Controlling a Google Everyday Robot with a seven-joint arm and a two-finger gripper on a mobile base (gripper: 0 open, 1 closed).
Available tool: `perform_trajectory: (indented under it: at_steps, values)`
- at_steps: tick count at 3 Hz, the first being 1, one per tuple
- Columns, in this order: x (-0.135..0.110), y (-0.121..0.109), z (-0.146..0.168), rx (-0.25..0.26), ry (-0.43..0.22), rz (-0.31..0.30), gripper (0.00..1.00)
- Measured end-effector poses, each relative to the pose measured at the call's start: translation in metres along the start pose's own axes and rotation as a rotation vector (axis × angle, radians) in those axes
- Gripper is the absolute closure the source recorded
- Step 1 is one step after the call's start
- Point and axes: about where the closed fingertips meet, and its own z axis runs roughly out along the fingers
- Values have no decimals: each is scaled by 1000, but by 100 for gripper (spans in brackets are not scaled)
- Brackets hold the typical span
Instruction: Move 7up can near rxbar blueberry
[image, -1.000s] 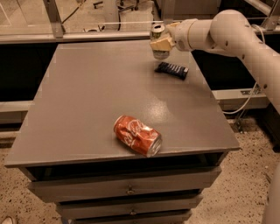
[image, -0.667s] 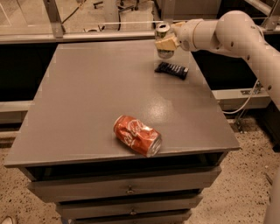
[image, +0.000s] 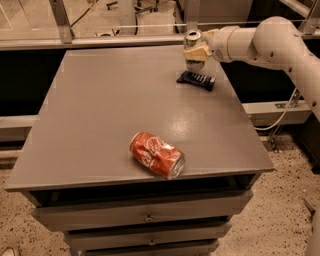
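Observation:
The 7up can (image: 193, 62) stands upright at the far right of the grey table (image: 110, 110), its silver top showing. My gripper (image: 196, 51) reaches in from the right and is opening around the can's upper body. The rxbar blueberry (image: 196, 80), a flat dark bar, lies on the table just in front of the can, close to its base. I cannot tell whether the can rests on the table or hangs just above it.
A dented red cola can (image: 157, 154) lies on its side near the table's front edge. The white arm (image: 270, 37) spans the far right. Drawers (image: 145, 217) sit below the tabletop. A rail and glass stand behind the table.
The gripper with the 7up can has shifted slightly right, staying beside the bar. The cola can and the bar have not moved.

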Motion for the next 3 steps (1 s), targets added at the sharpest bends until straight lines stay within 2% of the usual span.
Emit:
perform_trajectory:
  at_steps: [2, 3]
  values:
    - [18, -4, -3, 4, 3, 4, 15]
    - [24, -5, -4, 4, 1, 18, 0]
